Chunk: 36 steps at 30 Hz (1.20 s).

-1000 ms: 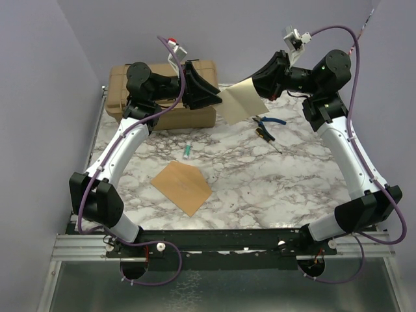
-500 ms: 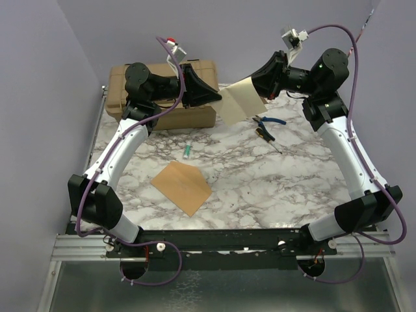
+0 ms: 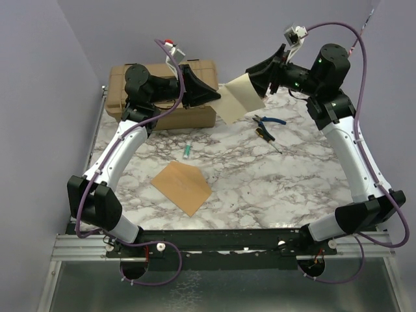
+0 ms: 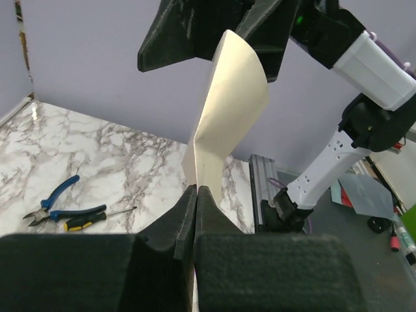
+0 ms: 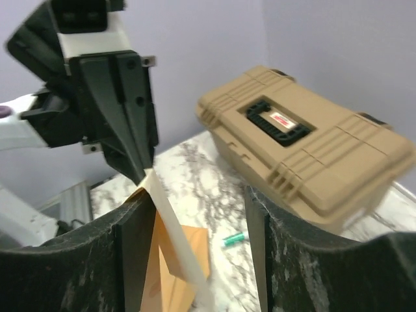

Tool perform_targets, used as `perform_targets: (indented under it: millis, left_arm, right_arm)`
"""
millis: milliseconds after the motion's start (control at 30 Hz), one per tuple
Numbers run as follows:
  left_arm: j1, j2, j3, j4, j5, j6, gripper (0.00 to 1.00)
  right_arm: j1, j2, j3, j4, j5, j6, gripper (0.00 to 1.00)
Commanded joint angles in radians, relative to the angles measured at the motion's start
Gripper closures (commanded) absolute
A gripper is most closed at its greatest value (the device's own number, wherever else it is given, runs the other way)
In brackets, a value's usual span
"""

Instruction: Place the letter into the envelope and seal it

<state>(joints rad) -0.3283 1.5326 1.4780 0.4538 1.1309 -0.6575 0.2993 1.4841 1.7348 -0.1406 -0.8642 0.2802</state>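
1. Marble-patterned tabletop (image 3: 292, 182) below, the pale peach paper letter (image 3: 239, 99) hangs in mid-air between the two arms.
2. Left gripper (image 4: 195, 195) is clamped on one edge; right gripper (image 5: 195, 201) stands open around the opposite edge, pinching nothing.
3. Right should probably back straight off, sparing the bowed sheet.
4. Orange-brown kraft envelope (image 3: 182, 187) lies well apart, nearer the bases.
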Motion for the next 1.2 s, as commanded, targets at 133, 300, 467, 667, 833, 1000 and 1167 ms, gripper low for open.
perform_targets:
  millis: [133,300,467,667,833,1000,1167]
  left_arm:
    - [0.039,-0.036,-0.012,-0.076,-0.151,0.105,1.00]
    - [0.042,-0.033,-0.007,-0.134,-0.199,0.143,1.00]
    - [0.040,-0.023,0.015,-0.129,-0.186,0.123,1.00]
    - [0.027,-0.027,0.018,-0.123,-0.139,0.116,1.00]
    - [0.020,-0.034,0.021,-0.116,-0.119,0.108,1.00]
    - [0.011,-0.037,0.019,-0.102,-0.055,0.097,1.00]
    - [0.007,-0.040,0.016,-0.098,-0.035,0.093,1.00]
  right_arm:
    - [-0.003,-0.080,-0.001,-0.152,0.354,-0.156,0.39]
    - [-0.002,-0.142,-0.024,-0.087,0.664,-0.018,0.38]
    - [-0.002,-0.120,-0.021,-0.014,0.269,-0.065,0.27]
    - [-0.001,-0.083,-0.055,0.076,-0.199,-0.128,0.11]
    - [0.000,-0.037,-0.013,-0.010,-0.205,-0.205,0.10]
    - [0.000,-0.019,-0.015,-0.019,-0.119,-0.226,0.10]
    - [0.000,-0.006,-0.014,-0.011,-0.087,-0.210,0.21]
